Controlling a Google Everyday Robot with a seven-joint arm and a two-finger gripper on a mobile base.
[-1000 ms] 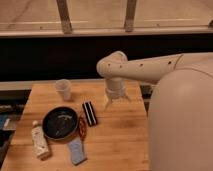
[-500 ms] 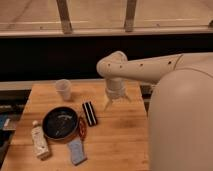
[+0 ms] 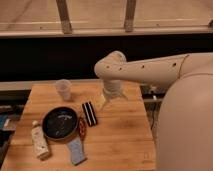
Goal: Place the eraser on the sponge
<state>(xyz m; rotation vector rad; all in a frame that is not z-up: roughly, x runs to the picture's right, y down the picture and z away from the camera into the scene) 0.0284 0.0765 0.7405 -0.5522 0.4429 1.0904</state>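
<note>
The eraser (image 3: pixel 89 113), a small black block with two white stripes, lies on the wooden table (image 3: pixel 120 140) near its middle. The sponge (image 3: pixel 76 150), a flat pale blue-grey pad, lies near the front edge, below and left of the eraser. My gripper (image 3: pixel 103 102) hangs from the white arm (image 3: pixel 145 70) just right of and above the eraser, apart from it.
A black round plate (image 3: pixel 59 123) sits left of the eraser, with a reddish-brown oval object (image 3: pixel 81 128) beside it. A white bottle (image 3: pixel 39 141) lies at the front left. A clear cup (image 3: pixel 63 89) stands at the back left. My white body (image 3: pixel 185 125) fills the right side.
</note>
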